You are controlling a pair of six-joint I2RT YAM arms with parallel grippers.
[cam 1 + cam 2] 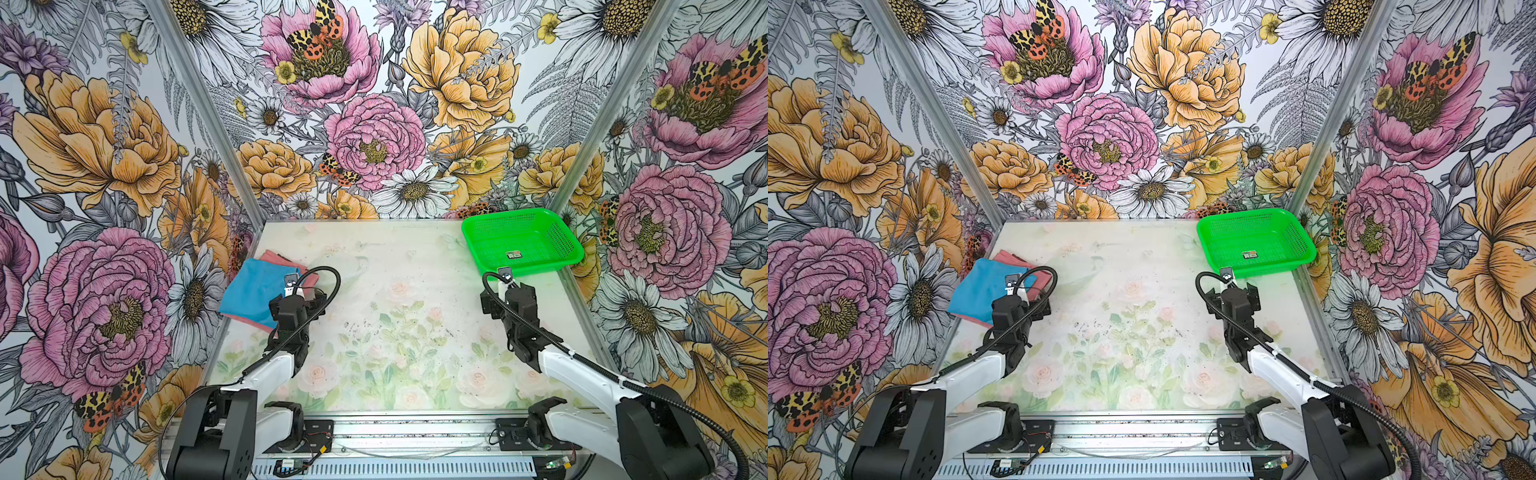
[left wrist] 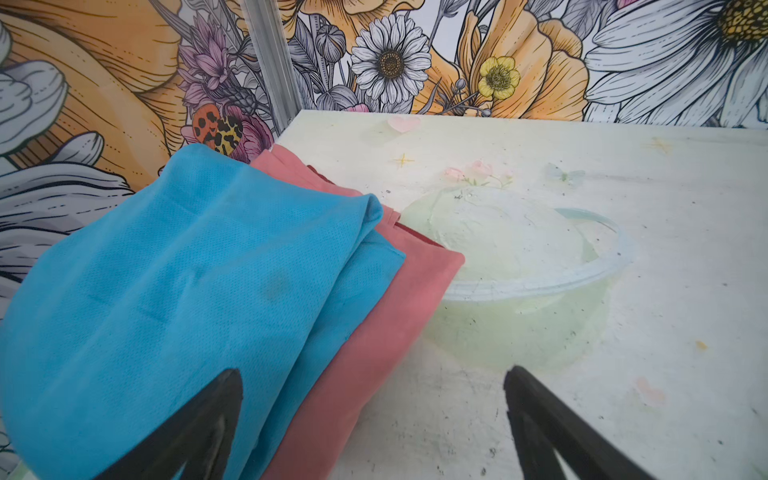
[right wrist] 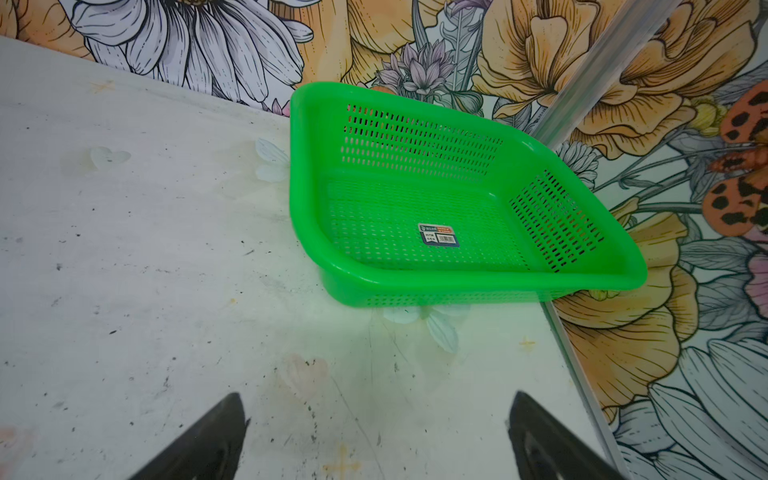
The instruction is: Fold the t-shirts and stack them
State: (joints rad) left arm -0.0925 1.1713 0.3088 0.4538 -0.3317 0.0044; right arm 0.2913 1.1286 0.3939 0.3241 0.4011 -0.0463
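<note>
As both reach over the table point(image 1: 415, 291), left claw point(image 2: 374, 372) and right claw point(image 3: 376, 395) gape.

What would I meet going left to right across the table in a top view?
Bright sky-blue fabric t-shirt, folded atop the salmon-pink fabric t-shirt → open left gripper → bare floral-print tabletop → green plastic mesh basket.

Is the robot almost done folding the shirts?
Nearly, it seems. Done: the folded sky-blue fabric t-shirt lies on top of the folded salmon-pink fabric t-shirt. In hand: nothing; the left gripper and right gripper are both open and empty. Left: maybe only tidying the slightly uneven stack. The green plastic mesh basket holds no shirt.
</note>
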